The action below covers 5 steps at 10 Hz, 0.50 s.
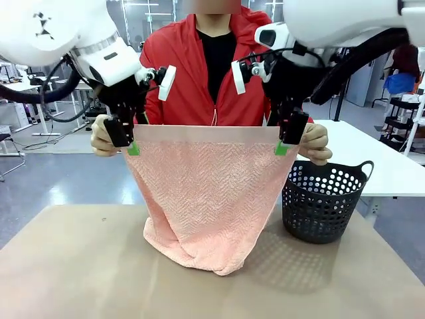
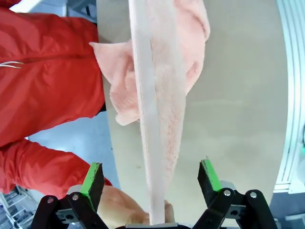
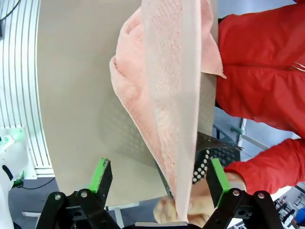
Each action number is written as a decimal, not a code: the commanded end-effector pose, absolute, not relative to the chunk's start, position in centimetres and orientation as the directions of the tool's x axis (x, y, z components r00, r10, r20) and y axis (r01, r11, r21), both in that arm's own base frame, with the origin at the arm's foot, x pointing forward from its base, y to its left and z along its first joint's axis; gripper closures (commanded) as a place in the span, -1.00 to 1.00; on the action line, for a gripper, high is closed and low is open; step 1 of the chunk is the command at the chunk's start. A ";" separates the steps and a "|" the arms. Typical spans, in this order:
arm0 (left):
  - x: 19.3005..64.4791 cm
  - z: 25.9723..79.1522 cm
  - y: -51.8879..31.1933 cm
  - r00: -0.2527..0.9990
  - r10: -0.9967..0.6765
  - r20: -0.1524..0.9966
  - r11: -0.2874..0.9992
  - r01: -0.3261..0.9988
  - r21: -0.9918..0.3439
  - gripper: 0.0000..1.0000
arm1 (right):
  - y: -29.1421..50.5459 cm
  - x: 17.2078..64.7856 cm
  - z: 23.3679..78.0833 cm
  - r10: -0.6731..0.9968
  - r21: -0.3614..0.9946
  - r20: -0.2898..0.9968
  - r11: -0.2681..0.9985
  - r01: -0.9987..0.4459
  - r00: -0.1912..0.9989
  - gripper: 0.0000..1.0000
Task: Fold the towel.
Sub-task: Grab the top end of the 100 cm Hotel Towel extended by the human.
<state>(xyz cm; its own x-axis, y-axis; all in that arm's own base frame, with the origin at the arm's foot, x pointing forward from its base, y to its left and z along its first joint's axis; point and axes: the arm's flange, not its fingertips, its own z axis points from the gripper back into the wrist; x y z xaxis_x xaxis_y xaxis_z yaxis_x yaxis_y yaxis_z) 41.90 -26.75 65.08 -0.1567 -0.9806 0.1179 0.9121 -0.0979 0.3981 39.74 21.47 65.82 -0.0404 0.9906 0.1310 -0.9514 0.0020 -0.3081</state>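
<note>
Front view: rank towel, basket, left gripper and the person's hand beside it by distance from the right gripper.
From the right gripper:
1. towel, its top corner between the jaws
2. person's hand, just outside
3. basket, below on the table
4. left gripper, at the opposite corner

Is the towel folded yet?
Not yet. Nothing is folded: the towel hangs spread out, its bottom bunched on the table. A person's hands hold its top corners, and the left gripper and right gripper sit open around the top edge. Grabbing and folding are still left.
</note>
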 end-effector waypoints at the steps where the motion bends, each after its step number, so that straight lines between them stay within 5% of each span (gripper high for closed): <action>1: 42.8 64.5 -27.0 -0.137 -0.978 0.158 -0.073 0.932 0.355 -1.00 | 21.6 41.0 64.5 0.986 -0.263 0.157 -0.008 -0.965 -0.051 -1.00; 2: 43.0 63.9 -27.0 -0.128 -0.980 0.153 -0.071 0.941 0.331 -0.92 | 21.7 41.3 63.8 0.988 -0.245 0.154 0.009 -0.969 -0.029 -1.00; 3: 43.4 63.3 -27.1 -0.123 -0.981 0.151 -0.070 0.946 0.316 0.17 | 21.6 41.6 63.6 0.989 -0.244 0.149 0.016 -0.970 -0.021 -1.00; 4: 43.5 63.2 -27.0 -0.124 -0.980 0.156 -0.070 0.948 0.311 0.25 | 21.5 41.8 63.4 0.990 -0.236 0.139 0.027 -0.971 -0.006 -1.00; 5: 43.5 63.1 -27.0 -0.129 -0.980 0.154 -0.076 0.947 0.312 1.00 | 21.3 42.2 63.2 0.991 -0.244 0.127 0.060 -0.968 0.030 -0.31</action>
